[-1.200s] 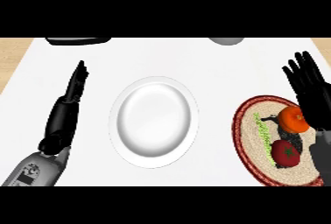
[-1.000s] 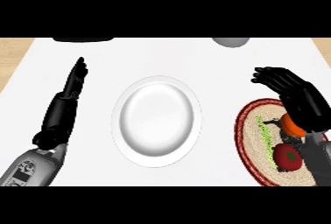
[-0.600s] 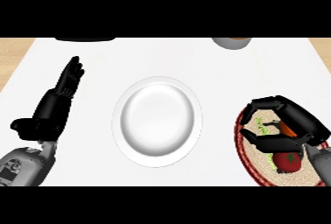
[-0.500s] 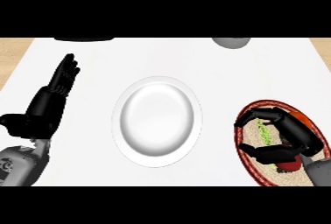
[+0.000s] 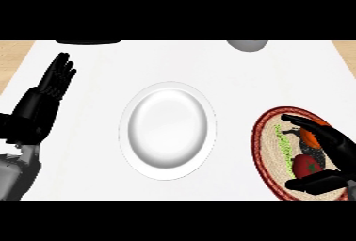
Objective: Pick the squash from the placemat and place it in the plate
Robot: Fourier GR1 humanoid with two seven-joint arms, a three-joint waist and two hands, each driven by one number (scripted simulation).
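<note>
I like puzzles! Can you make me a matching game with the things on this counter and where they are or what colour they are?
Things:
1. plate
2. placemat
3. left hand
4. right hand

Descriptions:
A. open with fingers up, at the left edge
B. white, in the middle of the counter
C. round and woven, with a red rim
D. lowered over the food on the right

Pairs: 1-B, 2-C, 3-A, 4-D

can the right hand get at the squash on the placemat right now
Probably yes. The right hand is already over the placemat, its fingers and thumb spread around the squash, but a red vegetable lies between the thumb and the squash. The red vegetable sits close beside it.
</note>
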